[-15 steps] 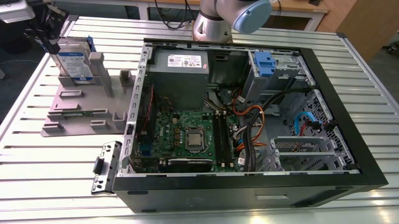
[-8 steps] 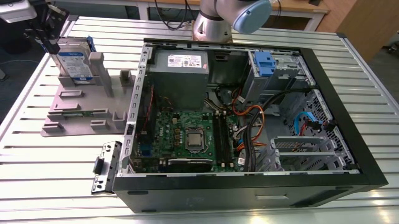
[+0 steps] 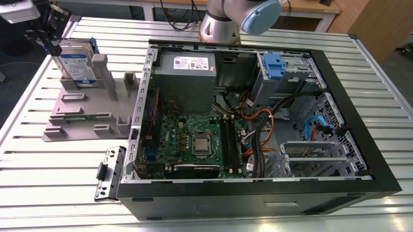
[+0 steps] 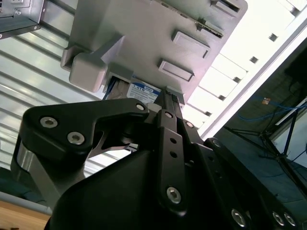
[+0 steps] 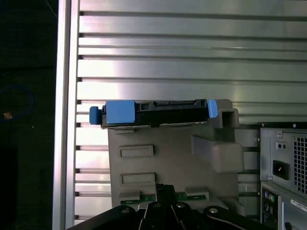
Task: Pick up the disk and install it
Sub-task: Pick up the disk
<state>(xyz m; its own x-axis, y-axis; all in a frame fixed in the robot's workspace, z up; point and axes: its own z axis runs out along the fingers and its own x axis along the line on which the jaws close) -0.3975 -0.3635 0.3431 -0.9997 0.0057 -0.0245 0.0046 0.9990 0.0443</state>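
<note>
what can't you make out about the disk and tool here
First wrist view: the disk is edge-on, flat faces unseen; the tool is cut by the picture's edge.
Second wrist view: the label of the disk is mostly hidden by the stand and the tool.
Exterior view: the tool is cut off at the top left corner.

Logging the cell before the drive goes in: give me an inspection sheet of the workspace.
Surface: slatted metal table.
Job's things: disk on edge in grey stand; open computer case beside it.
Clutter: black metal bracket by the case.
Hand: shut, empty, near the stand, apart from the disk.
Cables: orange, black and blue wires inside the case.
Surroundings: wooden furniture beyond the table.
</note>
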